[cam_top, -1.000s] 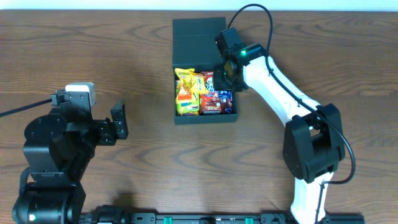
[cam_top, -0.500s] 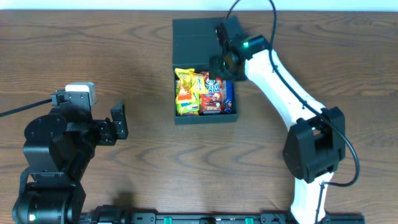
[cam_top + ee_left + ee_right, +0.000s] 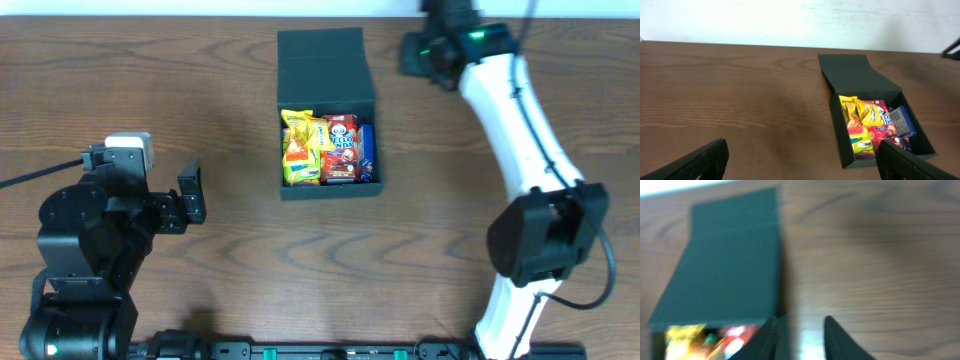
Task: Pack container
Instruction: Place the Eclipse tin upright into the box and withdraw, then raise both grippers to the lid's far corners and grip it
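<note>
The container [image 3: 325,60] is a matte black box in the middle of the table, its flap lid open and lying toward the far edge. Colourful snack packets [image 3: 328,150] fill it: yellow at the left, red in the middle, blue at the right. It also shows in the left wrist view [image 3: 852,75] and, blurred, in the right wrist view [image 3: 725,260]. My right gripper [image 3: 415,52] is beyond the box's far right corner, open a little and empty [image 3: 802,320]. My left gripper [image 3: 190,192] is wide open and empty [image 3: 802,150], well left of the box.
The brown wooden table [image 3: 200,90] ends at a white wall along the far edge. My right arm [image 3: 520,120] stretches from the front right toward the back. The left arm's base [image 3: 85,250] sits at the front left.
My right gripper has risen out of the container and swung back and to the right, past the box's far right corner. A blue packet now lies uncovered in the box. The left arm has not moved.
</note>
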Available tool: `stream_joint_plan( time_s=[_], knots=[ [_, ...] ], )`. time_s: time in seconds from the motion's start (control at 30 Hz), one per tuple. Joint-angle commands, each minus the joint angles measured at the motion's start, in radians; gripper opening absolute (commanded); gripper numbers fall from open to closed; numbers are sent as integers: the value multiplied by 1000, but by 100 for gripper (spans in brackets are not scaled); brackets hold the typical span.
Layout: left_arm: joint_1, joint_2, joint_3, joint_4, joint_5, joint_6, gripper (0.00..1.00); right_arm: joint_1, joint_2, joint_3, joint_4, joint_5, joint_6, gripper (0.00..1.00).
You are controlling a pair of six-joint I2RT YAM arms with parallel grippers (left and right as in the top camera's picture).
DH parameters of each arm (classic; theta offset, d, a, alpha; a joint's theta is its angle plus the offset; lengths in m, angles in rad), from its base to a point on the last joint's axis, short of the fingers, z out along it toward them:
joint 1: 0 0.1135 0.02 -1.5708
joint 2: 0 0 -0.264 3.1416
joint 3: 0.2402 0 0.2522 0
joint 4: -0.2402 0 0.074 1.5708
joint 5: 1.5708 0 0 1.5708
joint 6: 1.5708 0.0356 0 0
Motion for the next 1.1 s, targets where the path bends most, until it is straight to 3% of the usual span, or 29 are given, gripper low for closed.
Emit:
stream_joint_plan(
  time_s=[0.0,0.07,0.13,0.63,1.07],
  knots=[
    [5,2,14,0,-3,17,95,-84,5,11,11,2,-9,24],
    [5,2,14,0,-3,17,95,-124,11,8,18,-14,-9,16],
    [5,2,14,0,-3,17,95,-144,17,8,23,-13,-17,1],
    [5,2,14,31,-26,18,95,-150,177,7,74,-229,-67,1],
    [5,13,14,282,-111,18,95,-144,183,7,55,-301,-58,1]
  ],
)
